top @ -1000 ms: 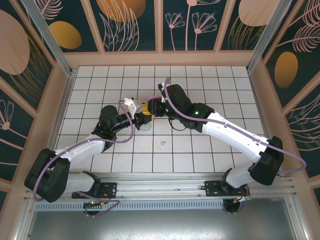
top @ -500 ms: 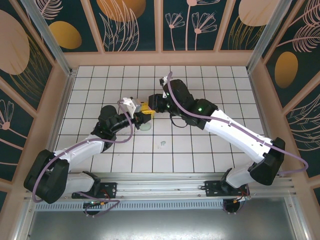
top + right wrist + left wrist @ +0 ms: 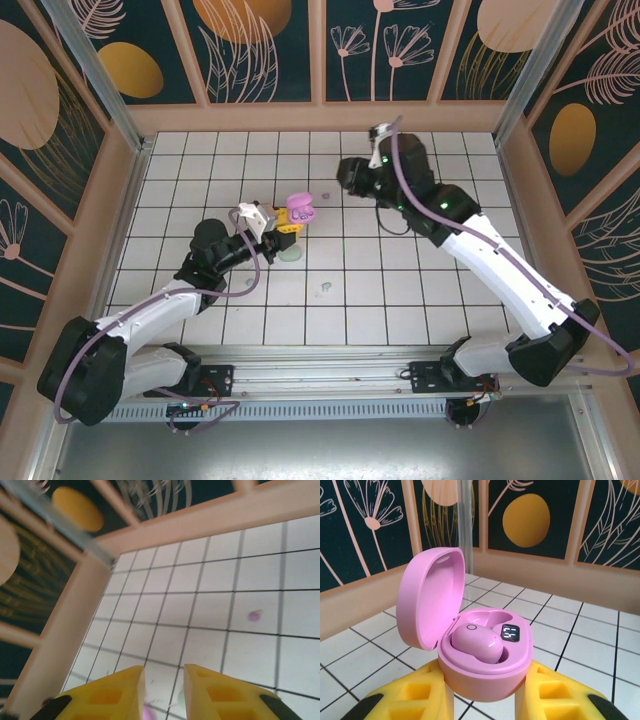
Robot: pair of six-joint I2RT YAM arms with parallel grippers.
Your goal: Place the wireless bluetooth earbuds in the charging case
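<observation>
- A white tiled table (image 3: 420,300) is filling the enclosure. A wooden rim (image 3: 320,118) and painted panels are boxing it in at the back and both sides, and wide bare tile is lying open at the front right and far left.
- The left arm (image 3: 170,300) is reaching to mid-table. The right arm (image 3: 500,260) is stretching toward the far side, with clear tile between the two wrists.
- The left gripper (image 3: 484,700) is clamping its yellow fingers on the base of the pink charging case (image 3: 485,665), holding it upright.
- The right gripper (image 3: 164,690) is hovering with its jaws a narrow gap apart and nothing between them, facing the far left corner.
- From above, the case is showing as a small pink spot. The left wrist view is giving the detail: the lid (image 3: 432,597) is standing open and a small display is glowing.
- One purple earbud (image 3: 475,642) is sitting in a well of the case.
- The right wrist view is showing another purple earbud (image 3: 255,615) lying loose on a tile.
- From above, a green earbud (image 3: 326,290) is lying on a tile nearer the front than the case.
</observation>
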